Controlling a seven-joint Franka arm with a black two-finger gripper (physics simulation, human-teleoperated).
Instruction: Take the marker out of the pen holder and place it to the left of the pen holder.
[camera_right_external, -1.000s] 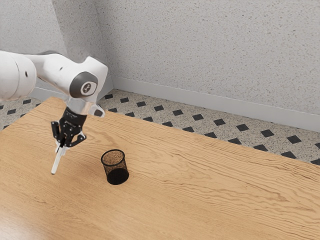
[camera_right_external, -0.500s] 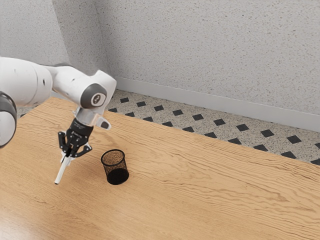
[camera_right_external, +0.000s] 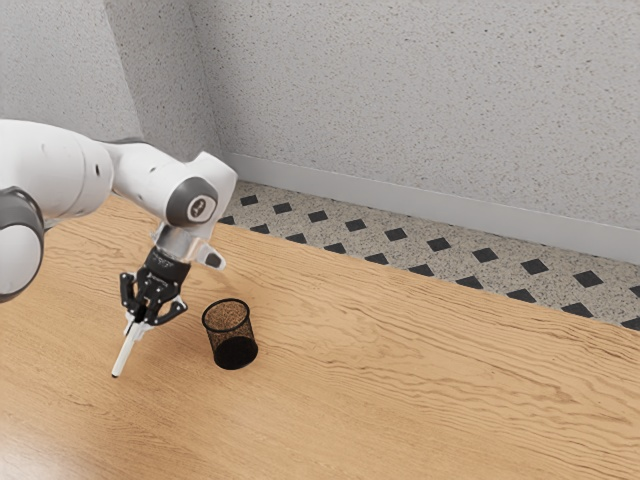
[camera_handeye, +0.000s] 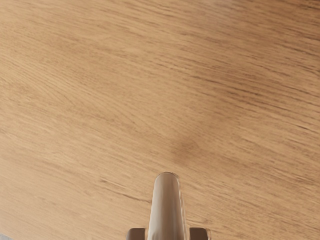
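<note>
Pincer (camera_right_external: 138, 317) clamped on the tilted marker (camera_right_external: 125, 354), near the pen holder (camera_right_external: 232, 351), tip seemingly above the table (camera_right_external: 400, 390)

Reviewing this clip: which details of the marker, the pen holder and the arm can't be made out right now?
- Marker's upper end: hidden by the gripper in the exterior view, cut off by the wrist view's lower edge.
- Whether its tip touches the table: too small to tell, exterior view.
- Pen holder's inside bottom: lost in dark mesh, exterior view.
- Arm's base: cut off by the exterior view's left edge.
</note>
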